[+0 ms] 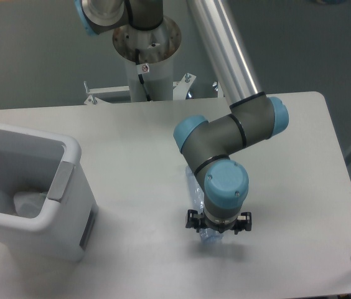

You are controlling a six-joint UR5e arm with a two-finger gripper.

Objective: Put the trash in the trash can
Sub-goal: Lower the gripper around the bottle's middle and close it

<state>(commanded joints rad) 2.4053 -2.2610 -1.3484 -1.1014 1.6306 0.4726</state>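
Currently the gripper [217, 225] hangs low over the clear bottle [195, 190], which lies on the table [138, 143] mostly hidden beneath the wrist; the jaws are apart. The white trash can [35, 205] stands well apart at nine o'clock, with crumpled white paper [29, 202] inside. A good grasp would straddle the bottle's body across its width, centred, before closing.
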